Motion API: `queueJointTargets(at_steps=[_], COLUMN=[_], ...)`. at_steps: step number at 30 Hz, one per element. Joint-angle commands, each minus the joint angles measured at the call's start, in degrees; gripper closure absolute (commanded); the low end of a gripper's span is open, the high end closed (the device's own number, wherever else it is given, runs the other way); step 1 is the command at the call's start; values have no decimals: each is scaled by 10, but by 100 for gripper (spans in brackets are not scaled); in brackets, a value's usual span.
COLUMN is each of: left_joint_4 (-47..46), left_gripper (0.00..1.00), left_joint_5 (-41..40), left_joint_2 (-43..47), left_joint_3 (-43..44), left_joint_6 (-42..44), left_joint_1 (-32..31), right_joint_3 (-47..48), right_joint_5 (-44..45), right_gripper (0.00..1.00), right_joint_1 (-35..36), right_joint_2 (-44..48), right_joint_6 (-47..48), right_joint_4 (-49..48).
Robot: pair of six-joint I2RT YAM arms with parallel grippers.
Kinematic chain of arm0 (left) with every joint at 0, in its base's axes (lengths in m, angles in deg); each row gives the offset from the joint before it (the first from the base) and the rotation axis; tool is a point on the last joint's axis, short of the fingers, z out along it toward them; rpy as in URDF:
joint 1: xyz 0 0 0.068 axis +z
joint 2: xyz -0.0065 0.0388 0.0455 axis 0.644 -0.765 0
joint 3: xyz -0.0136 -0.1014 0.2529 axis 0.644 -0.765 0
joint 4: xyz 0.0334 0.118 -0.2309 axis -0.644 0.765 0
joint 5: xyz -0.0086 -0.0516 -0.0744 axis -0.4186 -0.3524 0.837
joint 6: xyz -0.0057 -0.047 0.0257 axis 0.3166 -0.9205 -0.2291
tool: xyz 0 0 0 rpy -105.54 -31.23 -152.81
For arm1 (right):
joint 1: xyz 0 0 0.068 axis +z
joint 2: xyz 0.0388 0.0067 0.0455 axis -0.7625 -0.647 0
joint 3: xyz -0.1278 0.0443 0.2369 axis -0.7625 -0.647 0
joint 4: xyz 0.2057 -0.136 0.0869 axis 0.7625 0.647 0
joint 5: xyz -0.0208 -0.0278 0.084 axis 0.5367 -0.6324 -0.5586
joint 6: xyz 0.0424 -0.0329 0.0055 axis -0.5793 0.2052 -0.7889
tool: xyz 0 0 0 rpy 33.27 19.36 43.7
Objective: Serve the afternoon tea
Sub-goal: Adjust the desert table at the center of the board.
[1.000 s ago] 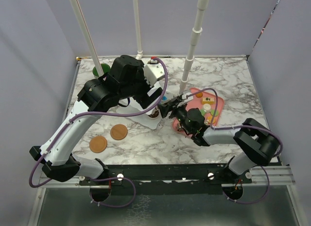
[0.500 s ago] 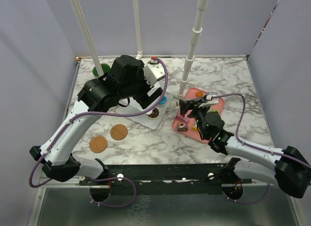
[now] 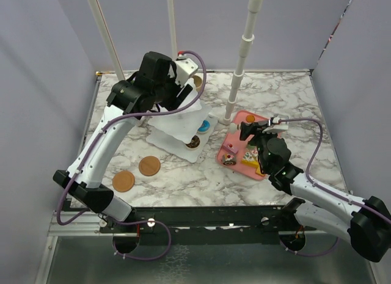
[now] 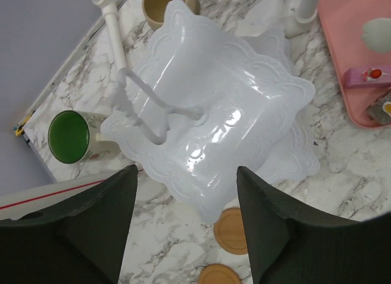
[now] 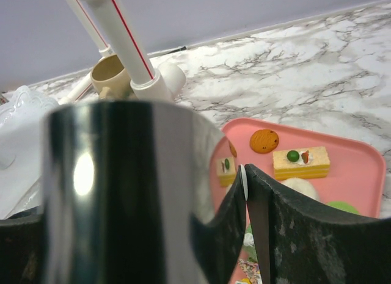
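Illumination is bright and even from overhead; shadows are faint. Glare patches sit on the glossy white wavy-edged stand (image 4: pixel 226 119). The shiny metal tongs (image 5: pixel 122 192), close to the lens, are blurred and mirror-like. Wrist views bow at the margins.

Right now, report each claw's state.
Left claw: open, holding nothing.
Right claw: closed on the metal tongs.

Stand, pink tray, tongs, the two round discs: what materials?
Stand: glossy white plastic or glazed ceramic, sharp highlights; can't tell which.
Pink tray: probably matte plastic, flat even colour.
Tongs: polished metal, mirror reflections.
Discs: wood or cork, matte tan.
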Motion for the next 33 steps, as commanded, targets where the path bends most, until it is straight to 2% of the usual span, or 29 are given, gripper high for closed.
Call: queueJointTargets(at_steps=[1, 5, 14, 22, 27, 33], left_joint_4=[-21, -33, -59, -94, -94, -111], left_gripper=[32, 28, 24, 28, 30, 37], left_joint_5=[9, 48, 239, 339, 346, 322], left_joint_2=[4, 3, -10, -25, -33, -51], left_joint_3=[22, 33, 48, 63, 39, 22], left_joint_6=[-17, -18, -56, -96, -97, -143], left_joint_1=[38, 68, 166, 178, 178, 178], right_joint_3=[-8, -14, -20, -23, -23, -23], right_joint_5=[14, 12, 15, 13, 12, 17], right_gripper=[26, 26, 26, 26, 26, 25], right_joint_1=[-7, -8, -11, -16, -18, -21], right_joint_2=[28, 38, 62, 67, 73, 77], right_joint_6=[6, 2, 1, -1, 2, 5], right_joint_4=[16, 24, 38, 38, 40, 44])
